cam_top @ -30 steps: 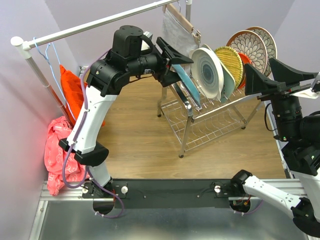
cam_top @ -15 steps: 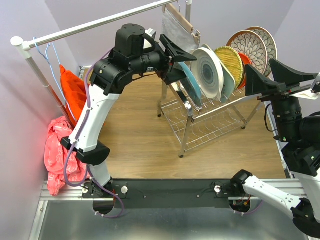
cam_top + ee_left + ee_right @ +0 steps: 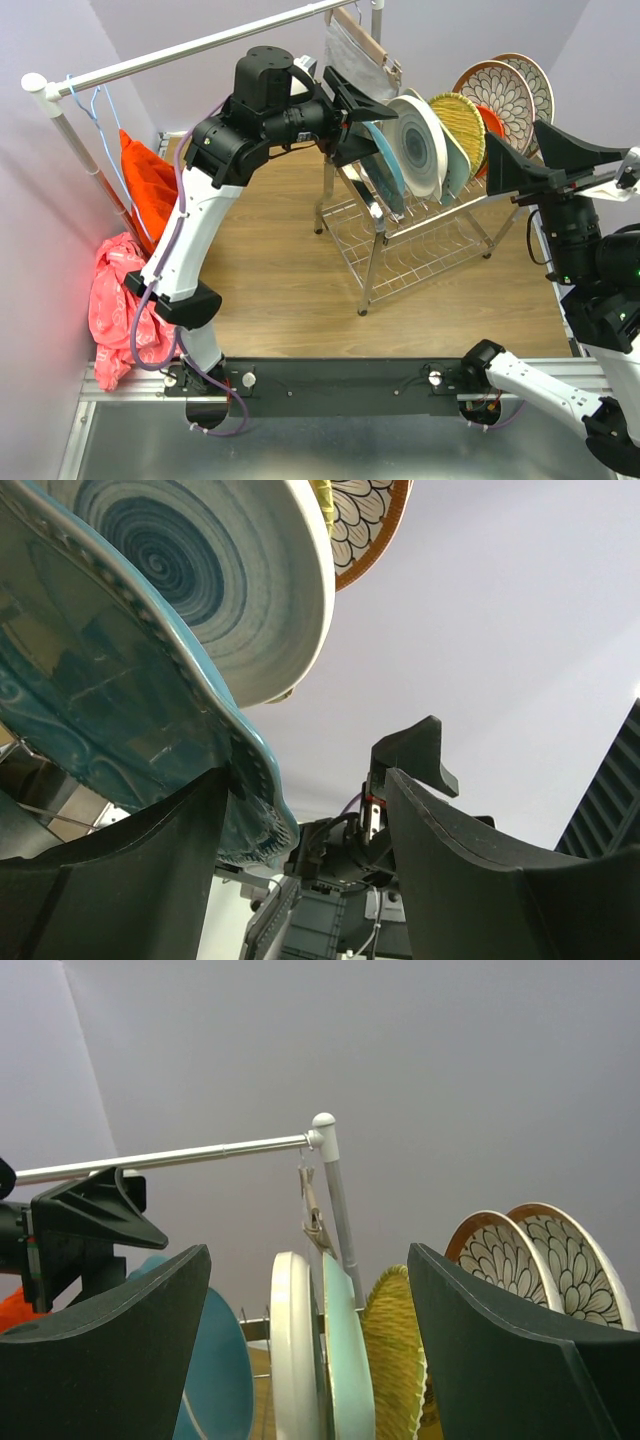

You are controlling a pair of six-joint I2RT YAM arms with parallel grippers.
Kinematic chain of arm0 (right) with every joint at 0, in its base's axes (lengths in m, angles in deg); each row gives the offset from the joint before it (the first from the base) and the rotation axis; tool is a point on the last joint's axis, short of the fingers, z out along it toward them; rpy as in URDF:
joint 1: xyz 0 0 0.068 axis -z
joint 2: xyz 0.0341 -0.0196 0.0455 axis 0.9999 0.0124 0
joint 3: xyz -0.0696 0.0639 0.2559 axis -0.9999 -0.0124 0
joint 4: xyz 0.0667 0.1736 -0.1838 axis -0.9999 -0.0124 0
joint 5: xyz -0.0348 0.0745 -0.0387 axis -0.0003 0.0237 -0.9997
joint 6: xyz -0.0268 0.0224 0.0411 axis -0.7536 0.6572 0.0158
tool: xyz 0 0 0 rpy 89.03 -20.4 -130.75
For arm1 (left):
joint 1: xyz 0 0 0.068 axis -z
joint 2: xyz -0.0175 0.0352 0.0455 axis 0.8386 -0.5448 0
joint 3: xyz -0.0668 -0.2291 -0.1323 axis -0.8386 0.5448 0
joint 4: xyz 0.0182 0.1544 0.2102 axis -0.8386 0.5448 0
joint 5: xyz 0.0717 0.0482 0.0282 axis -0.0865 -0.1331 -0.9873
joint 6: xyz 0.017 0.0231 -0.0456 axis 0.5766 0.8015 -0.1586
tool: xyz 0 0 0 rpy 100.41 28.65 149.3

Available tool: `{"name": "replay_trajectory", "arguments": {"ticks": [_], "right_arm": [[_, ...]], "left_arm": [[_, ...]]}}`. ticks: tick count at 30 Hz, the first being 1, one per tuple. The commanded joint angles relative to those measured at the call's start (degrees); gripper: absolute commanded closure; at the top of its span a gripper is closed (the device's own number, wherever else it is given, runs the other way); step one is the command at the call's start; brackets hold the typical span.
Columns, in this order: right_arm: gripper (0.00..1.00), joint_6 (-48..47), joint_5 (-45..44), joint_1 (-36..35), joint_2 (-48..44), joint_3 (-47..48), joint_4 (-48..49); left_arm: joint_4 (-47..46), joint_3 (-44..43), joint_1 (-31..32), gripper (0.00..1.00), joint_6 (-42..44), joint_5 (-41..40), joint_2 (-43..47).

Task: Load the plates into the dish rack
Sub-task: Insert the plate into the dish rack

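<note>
Upper centre: left gripper (image 3: 370,128), jaws apart beside rim of teal scalloped plate (image 3: 384,168), which stands in the dish rack (image 3: 420,250) | right edge: right gripper (image 3: 518,150), jaws apart, empty | progress: seven plates (image 3: 415,145) racked, none seen loose; apparently near complete.

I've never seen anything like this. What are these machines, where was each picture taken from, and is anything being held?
These are two robot arms bolted at a table's near edge. The wide picture looks down from above and behind them. The other two come from a small camera on each wrist, so the dark shapes at the bottom are that arm's own fingers. On the wooden table stands a wire dish rack with plates upright in it: a teal plate, a white-grey swirl plate, a yellow woven plate and two floral plates. The left end effector is open, with the teal plate's rim between its fingers. The right end effector is open and holds nothing.
</note>
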Motion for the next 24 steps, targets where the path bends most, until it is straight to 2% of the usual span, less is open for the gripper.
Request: {"name": "replay_trajectory", "arguments": {"ticks": [1,7,17,24], "right_arm": [[0.12,0.0,3.6,0.2,-0.8,-1.7,0.7],[0.12,-1.1,7.0,0.2,-0.8,-2.4,-0.7],[0.12,-3.5,22.2,0.2,0.4,-3.2,-8.8],[0.14,-5.3,29.0,0.2,3.6,-2.2,-12.6]], "left_arm": [[-4.3,-0.4,0.8,0.28,-0.5,3.0,-0.4],[-5.3,-0.3,0.8,0.28,-0.7,3.5,-0.9],[-6.2,-0.1,0.7,0.28,-0.9,4.0,-1.2],[-7.2,2.0,0.8,0.28,-0.6,3.9,0.1]]}}
